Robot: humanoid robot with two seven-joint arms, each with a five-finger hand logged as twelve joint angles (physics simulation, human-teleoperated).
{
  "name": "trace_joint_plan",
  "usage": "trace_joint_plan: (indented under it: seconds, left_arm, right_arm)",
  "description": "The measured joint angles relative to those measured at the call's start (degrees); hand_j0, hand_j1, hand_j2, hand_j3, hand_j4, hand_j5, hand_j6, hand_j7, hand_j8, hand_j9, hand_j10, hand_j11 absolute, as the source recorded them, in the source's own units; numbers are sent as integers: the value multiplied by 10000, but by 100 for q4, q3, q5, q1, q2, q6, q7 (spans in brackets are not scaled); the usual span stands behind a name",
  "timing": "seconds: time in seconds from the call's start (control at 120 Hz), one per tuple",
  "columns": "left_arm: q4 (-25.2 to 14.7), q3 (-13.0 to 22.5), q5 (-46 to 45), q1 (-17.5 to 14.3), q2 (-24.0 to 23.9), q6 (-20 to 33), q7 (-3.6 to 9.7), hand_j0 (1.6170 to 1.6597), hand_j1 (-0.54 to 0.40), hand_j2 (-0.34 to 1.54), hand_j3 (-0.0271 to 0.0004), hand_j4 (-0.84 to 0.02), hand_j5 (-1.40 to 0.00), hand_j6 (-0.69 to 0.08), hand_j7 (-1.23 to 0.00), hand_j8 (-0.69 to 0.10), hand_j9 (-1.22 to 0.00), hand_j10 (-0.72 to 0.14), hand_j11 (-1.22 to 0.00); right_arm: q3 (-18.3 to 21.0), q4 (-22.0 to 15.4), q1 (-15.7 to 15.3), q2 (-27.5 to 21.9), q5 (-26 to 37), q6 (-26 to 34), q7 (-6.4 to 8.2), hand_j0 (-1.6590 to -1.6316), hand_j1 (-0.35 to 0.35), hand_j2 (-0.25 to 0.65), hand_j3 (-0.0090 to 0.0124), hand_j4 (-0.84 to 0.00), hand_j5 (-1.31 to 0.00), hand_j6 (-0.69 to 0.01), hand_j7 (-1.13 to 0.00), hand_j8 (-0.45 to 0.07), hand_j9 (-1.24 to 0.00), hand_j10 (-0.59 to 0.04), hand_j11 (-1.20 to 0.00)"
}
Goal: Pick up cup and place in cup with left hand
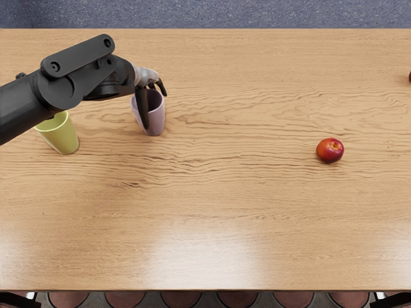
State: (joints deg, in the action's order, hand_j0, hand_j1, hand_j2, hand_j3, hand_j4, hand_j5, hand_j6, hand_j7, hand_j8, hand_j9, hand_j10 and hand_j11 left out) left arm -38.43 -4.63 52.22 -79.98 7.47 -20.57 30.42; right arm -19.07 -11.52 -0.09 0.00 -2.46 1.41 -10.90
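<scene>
Before you lift purple cup [158,119], check left hand [147,77]: you can't tell if fingers are apart or clamped. Then raise upright.

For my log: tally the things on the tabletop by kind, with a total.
Cups: 2 (yellow-green cup, light purple cup)
Whole red fruit: 1
Dark red thing cut off by the right edge, kind unclear: 1
Total: 4

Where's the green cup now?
Head view, left side: the green cup is left of the purple cup, partly hidden by the left arm.
</scene>
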Motion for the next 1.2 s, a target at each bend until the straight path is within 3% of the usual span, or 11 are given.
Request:
trace_joint_plan:
  seconds: [0.308, 0.542, 1.017, 1.2]
  left_arm:
    - [7, 40, -20, -29, 26, -18, -1, 16577, -715, 648, 0, -3646, -4793, -3742, -4757, -3369, -4757, -3661, -4756]
    - [9, 50, -22, -52, 26, -18, 0, 16569, -1097, 798, 0, -3937, -5409, -3119, -5383, -2770, -5335, -3980, -5336]
    - [-105, 35, -356, -271, 343, -393, 29, 16553, -1258, 804, 0, -4358, -6278, -2579, -6302, -2216, -6092, -3514, -6139]
    - [-124, 35, -608, -467, 577, -661, 158, 16549, -1289, 797, 0, -4428, -6571, -2380, -6397, -2151, -6418, -3463, -6367]
  right_arm:
    - [0, 1, 0, 0, 0, 0, 0, -16581, -3117, -63, 0, -311, -404, -311, -404, -311, -404, -311, -404]
    - [0, 1, 0, 0, 0, 0, 0, -16581, -3117, -63, 0, -311, -404, -311, -404, -311, -404, -311, -404]
    - [6, -10, 45, 0, 0, 0, 0, -16581, -3117, -64, 0, -311, -404, -311, -404, -311, -404, -311, -404]
    - [7, -23, 51, 0, 0, 0, -2, -16581, -3116, -64, 0, -312, -405, -311, -405, -311, -405, -311, -405]
